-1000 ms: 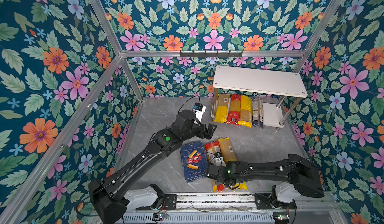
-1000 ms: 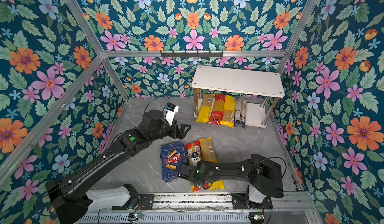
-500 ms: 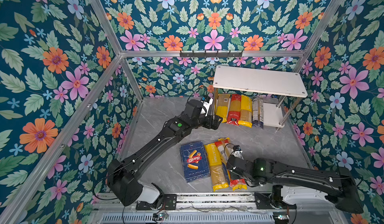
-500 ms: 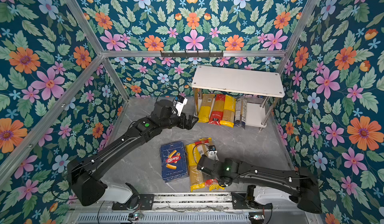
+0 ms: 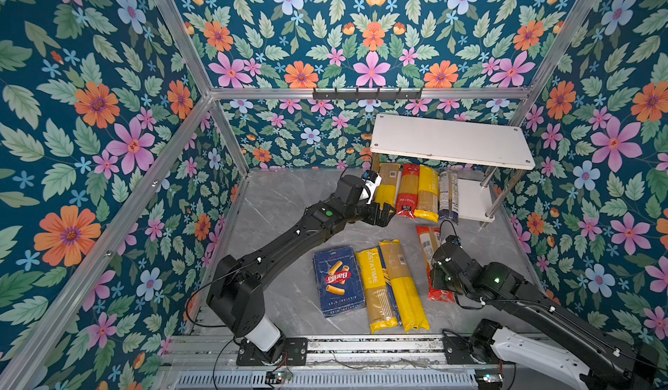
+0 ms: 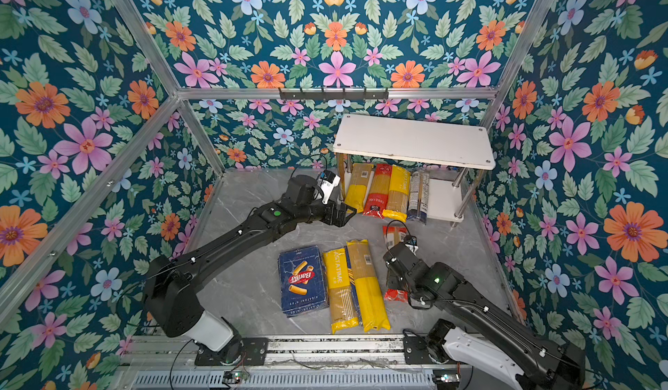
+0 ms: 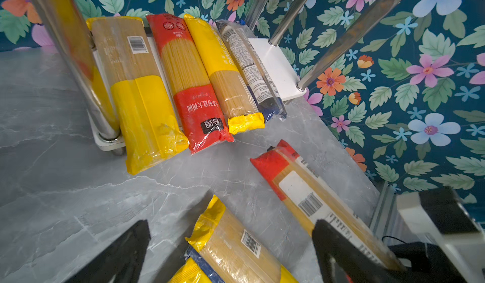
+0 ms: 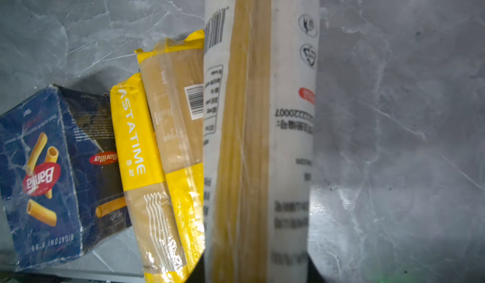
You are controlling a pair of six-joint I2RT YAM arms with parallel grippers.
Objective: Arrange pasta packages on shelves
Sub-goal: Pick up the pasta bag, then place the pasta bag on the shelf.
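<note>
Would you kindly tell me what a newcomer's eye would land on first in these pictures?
The loud floral walls on every side come first. Next, the white shelves at the back right, with a row of spaghetti bags on the lower board. In front, the right gripper holds a red spaghetti bag, near two yellow bags and a blue Barilla box.

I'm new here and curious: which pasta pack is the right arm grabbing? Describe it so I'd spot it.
Start at the white shelves by the back wall. Above the grey floor before them, nearest the right wall, a long spaghetti bag is held up in the right tool. Its ends are red; the bags beside it are yellow.
</note>
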